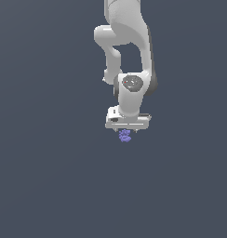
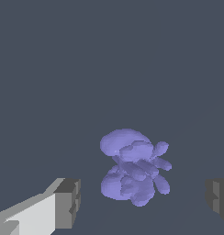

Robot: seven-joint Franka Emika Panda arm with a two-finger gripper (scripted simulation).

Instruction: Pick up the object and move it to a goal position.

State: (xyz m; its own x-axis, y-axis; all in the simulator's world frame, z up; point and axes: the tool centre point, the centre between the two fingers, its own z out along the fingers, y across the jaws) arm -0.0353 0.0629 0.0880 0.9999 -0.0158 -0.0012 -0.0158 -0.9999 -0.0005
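Observation:
The object (image 1: pixel 125 135) is a small lumpy lavender-blue clump lying on the dark grey surface, right under the white gripper (image 1: pixel 127 129) in the exterior view. In the wrist view the object (image 2: pixel 132 167) sits between the two grey fingertips (image 2: pixel 68 202), nearer the one that shows in full, with gaps on both sides. The gripper (image 2: pixel 143 202) is open and holds nothing. The fingertips show as small grey stubs just below the hand in the exterior view.
The white arm (image 1: pixel 127 46) reaches down from the top of the exterior view. The flat dark grey surface (image 1: pixel 50 176) fills the picture around it, with no other object in sight.

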